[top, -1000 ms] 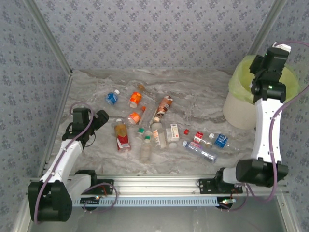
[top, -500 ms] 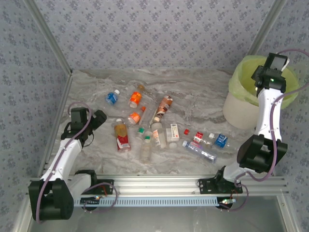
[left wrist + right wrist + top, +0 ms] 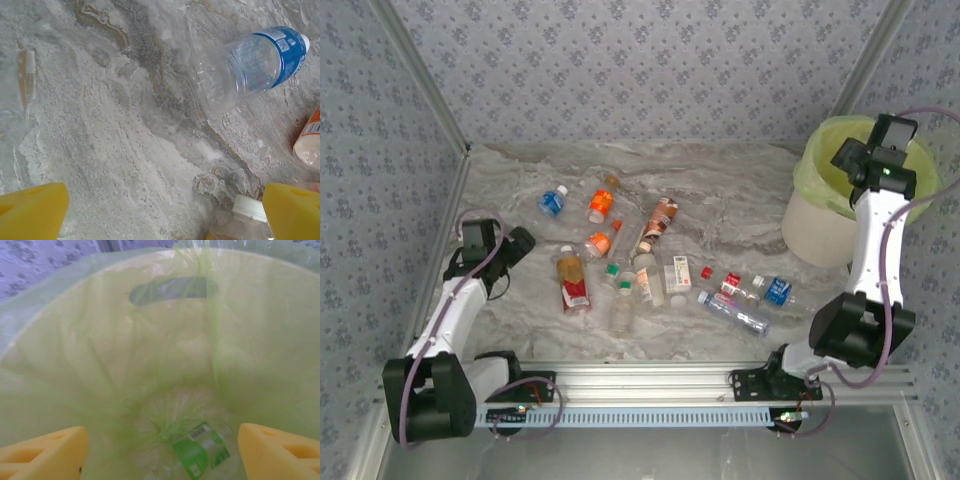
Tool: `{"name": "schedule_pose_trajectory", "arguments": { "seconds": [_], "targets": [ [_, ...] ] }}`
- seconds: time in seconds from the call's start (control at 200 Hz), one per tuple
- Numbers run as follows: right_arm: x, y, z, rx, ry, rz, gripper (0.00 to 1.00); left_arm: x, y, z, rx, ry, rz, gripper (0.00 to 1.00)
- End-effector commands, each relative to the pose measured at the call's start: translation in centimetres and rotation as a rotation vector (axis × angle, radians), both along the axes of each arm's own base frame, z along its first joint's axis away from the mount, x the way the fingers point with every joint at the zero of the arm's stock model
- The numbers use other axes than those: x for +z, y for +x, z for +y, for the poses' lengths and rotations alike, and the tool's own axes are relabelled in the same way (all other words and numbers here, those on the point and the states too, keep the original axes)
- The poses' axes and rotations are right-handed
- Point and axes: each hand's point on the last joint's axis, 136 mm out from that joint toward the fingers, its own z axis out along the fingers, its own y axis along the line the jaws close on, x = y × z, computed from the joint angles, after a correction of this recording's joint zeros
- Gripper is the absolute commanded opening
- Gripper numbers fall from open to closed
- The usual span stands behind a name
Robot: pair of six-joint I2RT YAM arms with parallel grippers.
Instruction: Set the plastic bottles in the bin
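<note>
A: How does the right tool [image 3: 161, 440] stand?

B: Its yellow fingers [image 3: 45, 450] are spread wide with nothing gripped between them. It hangs over the mouth of the bin [image 3: 808, 222], pointing down into it.

A: What lies under it?

B: The lime-green bag [image 3: 150, 340] that lines the bin. At the bottom, a clear green-labelled bottle [image 3: 197, 452] lies on its side in the gathered plastic.

A: And the left tool [image 3: 165, 200]?

B: Also spread wide and holding nothing. It sits low over the left part of the marbled surface [image 3: 740, 185]. A white-capped bottle [image 3: 245, 217] lies close by one of its fingers, and I cannot tell whether they touch. Farther out, a blue-labelled bottle [image 3: 250, 62] lies on its side, apart from the tool. A bit of an orange-and-white bottle shows at the edge of the left wrist view.

A: Where are the other plastic bottles [image 3: 660, 220]?

B: From above, they are scattered across the middle of the surface, most of them lying down. There are orange labels toward the left and centre, with a few clear ones and red caps nearer the right. One bottle with a blue label lies near the foot of the bin.

A: And the bin itself?

B: It stands at the far right corner of the surface, well apart from the left tool.
</note>
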Motion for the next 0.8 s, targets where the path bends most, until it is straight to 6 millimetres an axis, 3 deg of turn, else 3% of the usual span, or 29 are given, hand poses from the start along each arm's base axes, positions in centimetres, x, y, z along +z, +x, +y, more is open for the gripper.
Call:
{"name": "schedule_pose_trajectory", "arguments": {
  "seconds": [0.0, 0.165, 0.37, 0.625, 0.69, 0.795],
  "targets": [
    [3.8, -1.4, 3.8, 0.103, 0.028, -0.134, 0.83, 1.5, 1.7, 0.7, 0.021, 0.012, -0.026, 0.99],
    [5.4, -2.5, 9.3, 0.254, 0.085, -0.247, 0.96, 2.2, 4.1, 1.6, 0.018, 0.053, -0.015, 1.0],
    [4.1, -3.4, 14.7, 0.405, 0.136, -0.264, 1.0, 3.6, 7.6, 2.1, -0.151, 0.211, -0.01, 1.0],
    [2.6, -4.2, 18.8, 0.523, 0.179, -0.258, 1.0, 2.7, 11.2, -0.3, -0.456, 0.264, 0.001, 1.0],
    [2.2, -4.4, 19.3, 0.533, 0.18, -0.253, 1.0, 2.0, 11.8, 0.0, -0.474, 0.288, 0.014, 1.0],
    [1.6, -4.5, 19.5, 0.529, 0.179, -0.244, 1.0, 0.8, 12.5, -1.2, -0.608, 0.288, 0.032, 1.0]
  ]
}}
